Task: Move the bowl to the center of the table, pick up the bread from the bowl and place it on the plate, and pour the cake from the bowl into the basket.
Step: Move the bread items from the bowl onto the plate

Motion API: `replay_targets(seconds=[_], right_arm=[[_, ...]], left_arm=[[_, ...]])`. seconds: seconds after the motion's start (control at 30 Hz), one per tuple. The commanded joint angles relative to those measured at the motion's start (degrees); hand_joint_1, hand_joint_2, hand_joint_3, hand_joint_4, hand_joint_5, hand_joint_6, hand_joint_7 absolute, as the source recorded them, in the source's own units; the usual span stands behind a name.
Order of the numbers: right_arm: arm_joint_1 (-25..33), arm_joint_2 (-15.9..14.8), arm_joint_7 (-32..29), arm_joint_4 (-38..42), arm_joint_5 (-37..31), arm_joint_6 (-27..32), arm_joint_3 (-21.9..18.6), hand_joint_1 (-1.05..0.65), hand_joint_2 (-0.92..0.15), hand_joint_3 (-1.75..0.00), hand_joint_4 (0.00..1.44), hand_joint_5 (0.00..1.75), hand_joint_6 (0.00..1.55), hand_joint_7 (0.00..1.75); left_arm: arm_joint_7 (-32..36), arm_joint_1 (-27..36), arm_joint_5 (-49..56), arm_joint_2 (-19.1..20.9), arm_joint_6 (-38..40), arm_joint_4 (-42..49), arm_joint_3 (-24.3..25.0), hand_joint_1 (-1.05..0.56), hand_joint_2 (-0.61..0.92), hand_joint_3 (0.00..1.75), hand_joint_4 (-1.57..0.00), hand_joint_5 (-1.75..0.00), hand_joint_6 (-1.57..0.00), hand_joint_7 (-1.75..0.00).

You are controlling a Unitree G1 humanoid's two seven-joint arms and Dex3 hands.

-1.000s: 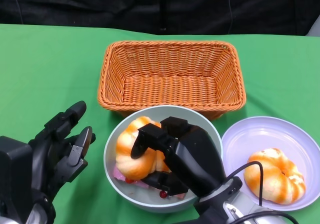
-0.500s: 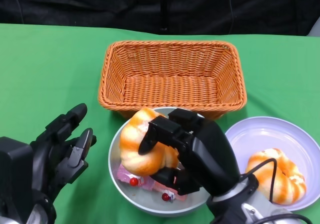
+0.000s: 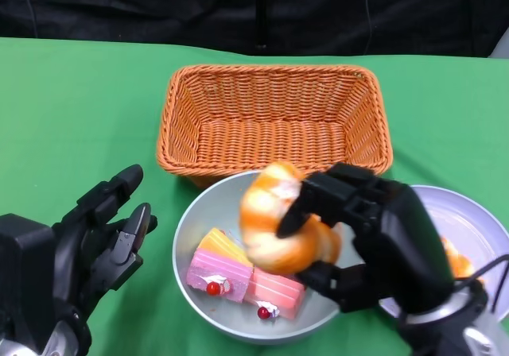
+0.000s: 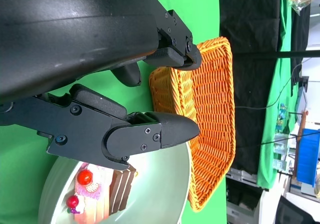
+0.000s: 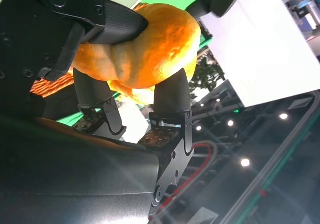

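The golden-orange twisted bread roll (image 3: 280,227) hangs in the air over the right half of the pale grey-green round bowl (image 3: 195,225), clear of the rim and lifted off the pink and yellow layered cake slices (image 3: 242,275) lying in the bowl's bottom. From where I stand it looks like a light, springy thing: the glossy crust could slide under hard pads, and a tight squeeze would probably dent it instead of breaking it. Its fat middle seems the best place to take it, fingers wrapped across the twist.

That is how the black right hand (image 3: 374,241) has it. The hand is clenched around the roll's waist, one finger (image 5: 107,21) lying over the top and the others (image 5: 172,96) pressing from the opposite side, the crust bulging slightly between them. The hold looks firm enough for the short carry to the pale lilac round plate (image 3: 477,217) just to its right, where a second roll of the same kind is mostly hidden behind the hand.

The black left hand (image 3: 103,241) hovers beside the bowl on the green cloth (image 3: 79,110), fingers spread and touching nothing. The orange woven wicker basket (image 3: 274,118) sits just behind the bowl.
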Motion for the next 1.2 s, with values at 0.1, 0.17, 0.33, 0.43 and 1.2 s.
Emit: replay_targets(seconds=[0.1, 0.17, 0.33, 0.43, 1.2], right_arm=[[3.1, -4.1, 2.9, -1.3, 4.8, -2.6, -6.1, -0.19, -0.21, -1.64, 0.99, 1.75, 0.73, 1.75], [3.8, -4.8, 3.3, -1.5, 5.1, -3.0, -7.8, -0.2, -0.19, -1.66, 0.99, 1.75, 0.73, 1.74], [5.2, -5.4, 3.3, -1.8, 4.5, -3.1, -11.5, -0.2, -0.15, -1.72, 0.99, 1.75, 0.75, 1.68], [5.7, -5.5, 4.1, -2.0, 4.3, -1.5, -13.6, -0.19, -0.15, -1.73, 0.99, 1.75, 0.75, 1.68], [3.9, -9.2, 5.3, 6.2, -3.3, 8.7, -17.1, -0.17, -0.24, -1.56, 0.99, 1.75, 0.76, 1.74]], left_arm=[[-0.2, -0.2, 0.3, 0.9, -0.4, 0.0, -0.1, -0.66, 0.92, 0.57, 0.0, -1.22, -0.4, -0.09], [-0.3, -0.2, 0.1, 0.9, -0.3, 0.0, 0.0, -0.66, 0.92, 0.57, 0.0, -1.22, -0.4, -0.1], [-0.5, 0.2, -0.1, 1.3, -0.2, -0.6, 0.2, -0.66, 0.92, 0.56, 0.0, -1.22, -0.39, -0.1], [-0.6, 0.3, -0.6, 1.3, 0.3, -0.8, 0.4, -0.66, 0.92, 0.56, 0.0, -1.22, -0.38, -0.1], [-0.9, 1.4, -1.1, 1.7, 1.6, -2.7, 0.4, -0.64, 0.92, 0.56, 0.0, -1.21, -0.37, -0.13]])
